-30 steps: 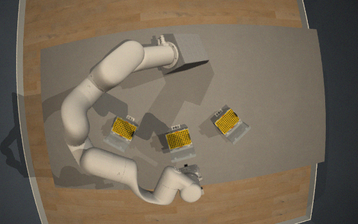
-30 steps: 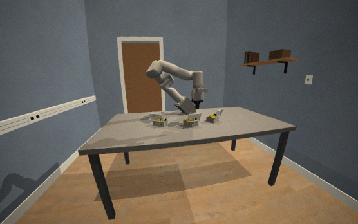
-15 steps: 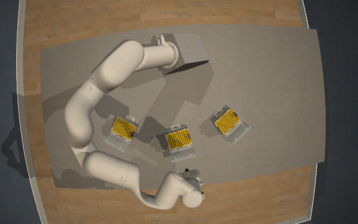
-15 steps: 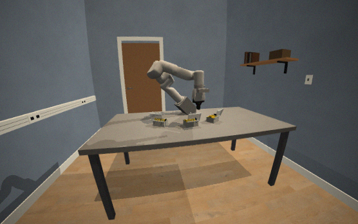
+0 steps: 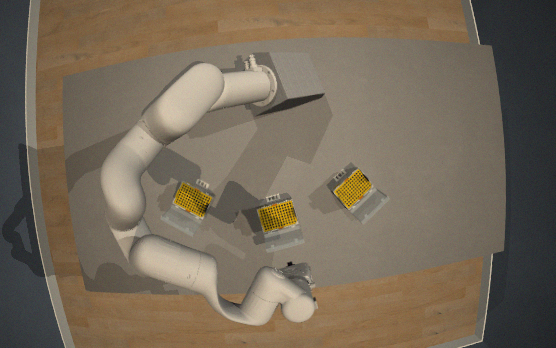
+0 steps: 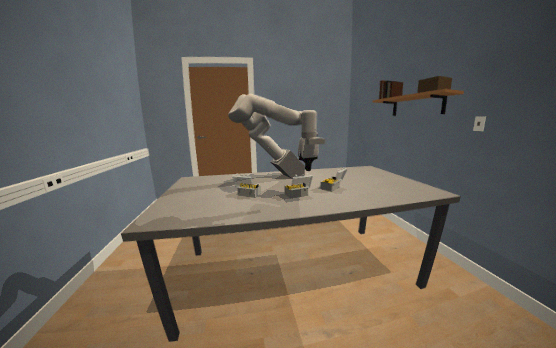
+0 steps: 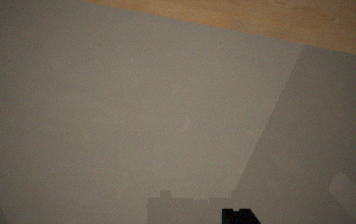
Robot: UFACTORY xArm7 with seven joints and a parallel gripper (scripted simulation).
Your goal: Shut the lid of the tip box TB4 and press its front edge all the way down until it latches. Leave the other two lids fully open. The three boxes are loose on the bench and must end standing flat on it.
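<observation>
Three tip boxes with yellow racks stand on the grey table, all with their clear lids open. The middle box, TB4 (image 5: pixel 277 216), has its lid (image 5: pixel 284 238) standing open on the side toward the table's near edge; it also shows in the side view (image 6: pixel 295 189). My gripper (image 5: pixel 298 272) is shut and empty. It hangs above the table beyond that lid, well above the box in the side view (image 6: pixel 307 162). In the wrist view only the dark fingertips (image 7: pixel 240 216) and bare table show; no box is in it.
The left box (image 5: pixel 192 199) and the right box (image 5: pixel 354 188) stand on either side of TB4. The arm's base (image 5: pixel 295 80) sits at the far side of the table. The arm's links curve round the left box. The table's edge lies close under the wrist.
</observation>
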